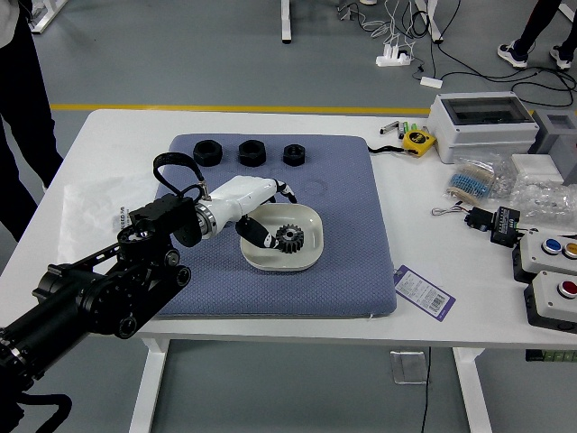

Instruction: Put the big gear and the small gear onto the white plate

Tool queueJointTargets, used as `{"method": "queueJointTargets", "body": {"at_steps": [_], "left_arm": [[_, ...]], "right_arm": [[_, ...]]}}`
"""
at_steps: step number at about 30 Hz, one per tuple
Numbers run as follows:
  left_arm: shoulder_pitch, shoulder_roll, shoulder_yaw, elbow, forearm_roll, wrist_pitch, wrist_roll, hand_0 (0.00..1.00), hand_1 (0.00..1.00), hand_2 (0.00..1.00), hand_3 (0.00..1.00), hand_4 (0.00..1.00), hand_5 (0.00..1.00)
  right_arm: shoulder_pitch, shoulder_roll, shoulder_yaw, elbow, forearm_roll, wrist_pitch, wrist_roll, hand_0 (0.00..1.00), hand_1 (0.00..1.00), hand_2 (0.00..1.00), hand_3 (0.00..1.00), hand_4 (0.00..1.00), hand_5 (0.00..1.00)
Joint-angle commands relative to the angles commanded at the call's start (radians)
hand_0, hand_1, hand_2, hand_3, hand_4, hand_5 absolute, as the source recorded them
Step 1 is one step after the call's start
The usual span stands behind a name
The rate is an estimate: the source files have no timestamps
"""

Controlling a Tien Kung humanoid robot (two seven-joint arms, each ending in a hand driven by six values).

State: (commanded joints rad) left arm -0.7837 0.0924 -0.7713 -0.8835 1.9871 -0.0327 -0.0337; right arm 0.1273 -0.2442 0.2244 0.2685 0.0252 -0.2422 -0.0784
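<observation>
Head view from over the table (99, 316), and the robot's left hand (238, 200) is hanging above the left part of the white plate (310, 216), its dark fingers (256, 234) standing apart and clamping nothing. One toothed gear (289, 238) is lying on the plate, towards its near side, with the lower fingertips ending just beside it. I can't say whether that's the big one or the small one, and a second gear isn't showing anywhere I can see.

I'm guessing the wide spread is serving to let the gear sit free without those teeth snagging. Its place near the plate's middle is keeping it well inside the raised rim, though another gear would be needing room alongside. The likely next move is lifting the hand clear without brushing the gear.

The plate is looking smooth and glossy, a rounded cream-white square, while the gear is showing a dark, metallic sheen. Beneath them the blue-grey mat (352, 271) is giving a soft, finely dimpled bed, probably helping things stay put. Three black six-sided pieces (252, 153) are sitting in a row along its far side. Somebody's dark trouser leg (27, 108) is showing at the table's left.
</observation>
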Motion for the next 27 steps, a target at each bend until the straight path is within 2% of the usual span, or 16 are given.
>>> {"method": "queueJointTargets", "body": {"at_steps": [5,7,10,11,16,17,22,23,27], "left_arm": [[0.021,0.011,-0.046,-0.034,0.019,0.024,0.004,0.638,0.718,0.933,0.793,0.998,0.250],[0.030,0.032,-0.082,-0.059,0.039,0.011,0.008,0.638,0.718,0.933,0.793,0.998,0.250],[0.030,0.054,-0.110,-0.062,0.060,-0.016,-0.003,0.638,0.718,0.933,0.793,0.998,0.250],[0.028,0.063,-0.116,-0.056,0.069,-0.025,-0.006,0.633,0.718,0.888,0.786,0.998,0.170],[0.013,0.088,-0.122,-0.020,0.109,-0.066,-0.008,0.633,0.718,0.888,0.786,0.998,0.170],[0.011,0.091,-0.120,-0.016,0.113,-0.071,-0.008,0.636,0.723,0.850,0.785,0.944,0.031],[-0.004,0.103,-0.076,0.024,0.143,-0.079,-0.014,0.636,0.723,0.850,0.785,0.944,0.031],[-0.007,0.103,-0.066,0.033,0.146,-0.077,-0.016,0.633,0.717,0.823,0.781,0.900,0.002],[-0.015,0.098,-0.043,0.064,0.155,-0.072,-0.020,0.633,0.717,0.823,0.781,0.900,0.002]], "right_arm": [[-0.004,0.001,0.001,-0.001,-0.002,0.000,0.000,0.682,0.658,0.736,0.585,0.799,0.717],[-0.007,0.002,-0.001,-0.001,0.003,0.000,0.002,0.682,0.658,0.736,0.585,0.799,0.717],[-0.010,0.003,0.001,-0.002,0.003,0.000,0.001,0.682,0.658,0.736,0.585,0.799,0.717],[-0.011,0.003,0.003,-0.002,-0.001,0.001,0.000,0.682,0.659,0.736,0.584,0.799,0.717],[-0.014,0.004,0.007,-0.002,-0.012,0.001,-0.003,0.682,0.659,0.736,0.584,0.799,0.717],[-0.014,0.004,0.007,-0.002,-0.012,0.001,-0.003,0.681,0.659,0.736,0.584,0.799,0.717],[-0.015,0.004,0.005,-0.002,-0.004,0.000,-0.001,0.681,0.659,0.736,0.584,0.799,0.717],[-0.015,0.004,0.003,-0.002,-0.002,0.000,-0.001,0.682,0.659,0.737,0.584,0.799,0.718],[-0.012,0.004,0.000,-0.001,0.004,-0.001,0.001,0.682,0.659,0.737,0.584,0.799,0.718]]}}
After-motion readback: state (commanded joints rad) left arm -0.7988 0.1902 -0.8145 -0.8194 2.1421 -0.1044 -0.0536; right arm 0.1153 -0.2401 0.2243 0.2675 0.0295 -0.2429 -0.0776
